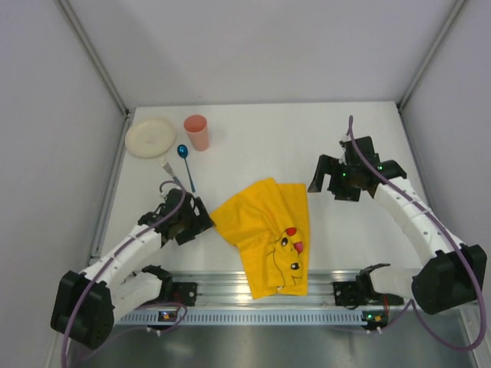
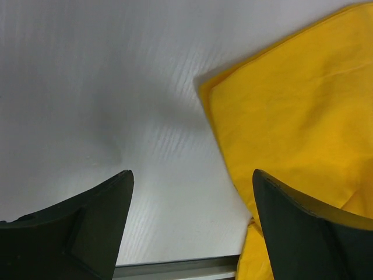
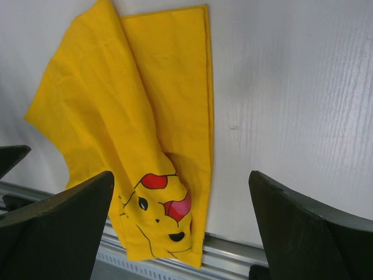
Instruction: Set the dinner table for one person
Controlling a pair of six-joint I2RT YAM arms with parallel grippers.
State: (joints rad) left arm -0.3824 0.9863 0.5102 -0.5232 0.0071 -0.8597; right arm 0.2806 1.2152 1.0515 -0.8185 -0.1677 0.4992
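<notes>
Top external view puts the yellow cloth [image 1: 268, 234] in the lower centre of the frame. It lies rumpled and partly folded on the white dinner table [image 1: 261, 146], its long axis running from upper left down to the rail at the bottom edge, which its printed end overlaps. The left gripper [image 1: 201, 217] sits just beside the cloth's left corner, jaws wide apart and empty; in the left wrist view that corner lies straight ahead of the gap. The right gripper [image 1: 328, 188] is also spread open and holds nothing. It hangs off the cloth's upper right, clearly apart from it. The left arm is therefore nearer, and spreading the cloth flat probably starts there. Plate [image 1: 150, 136], cup [image 1: 197, 132] and spoon [image 1: 185, 165] wait together at upper left.
</notes>
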